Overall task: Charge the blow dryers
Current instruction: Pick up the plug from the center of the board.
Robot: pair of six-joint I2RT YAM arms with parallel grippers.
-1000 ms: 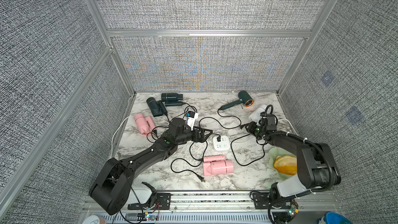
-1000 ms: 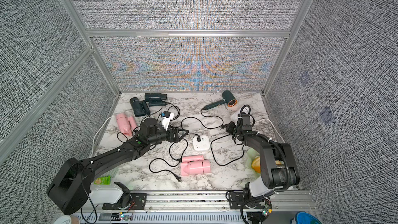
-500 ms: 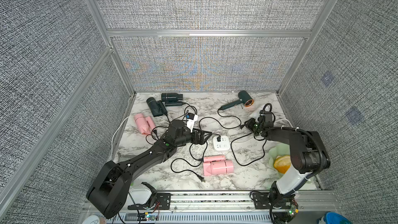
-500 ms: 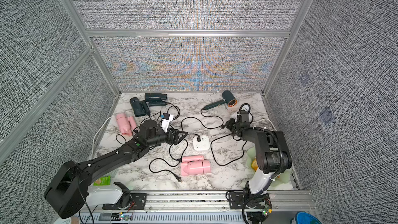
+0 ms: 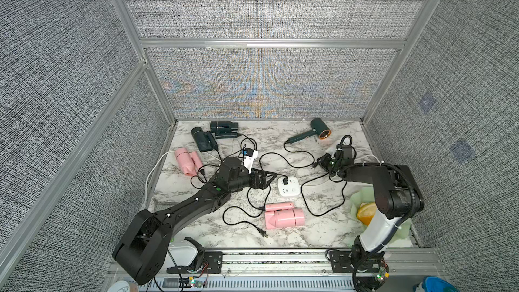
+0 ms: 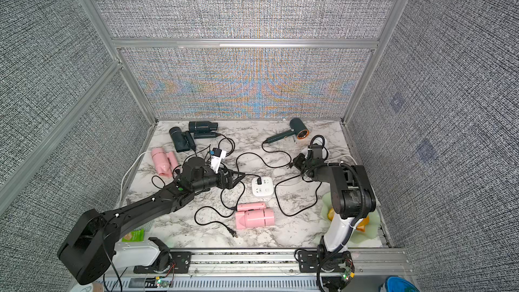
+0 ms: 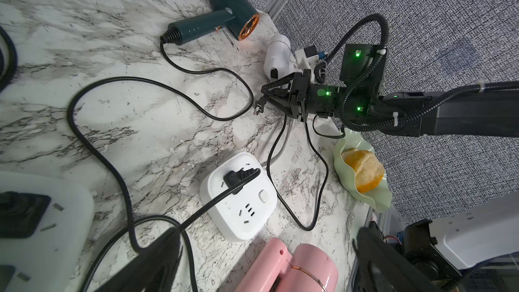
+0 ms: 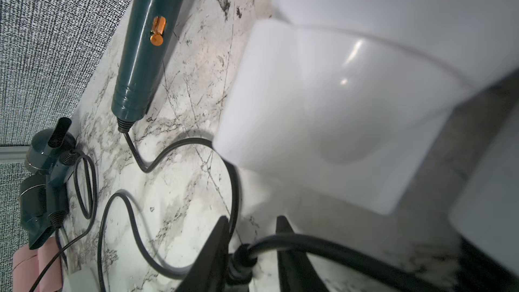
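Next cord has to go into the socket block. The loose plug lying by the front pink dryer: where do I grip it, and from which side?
I'd grip the loose plug by its black body, jaws across its two sides, coming straight down. It lies flat on the marble table with prongs pointing toward the front edge, so keep off those.
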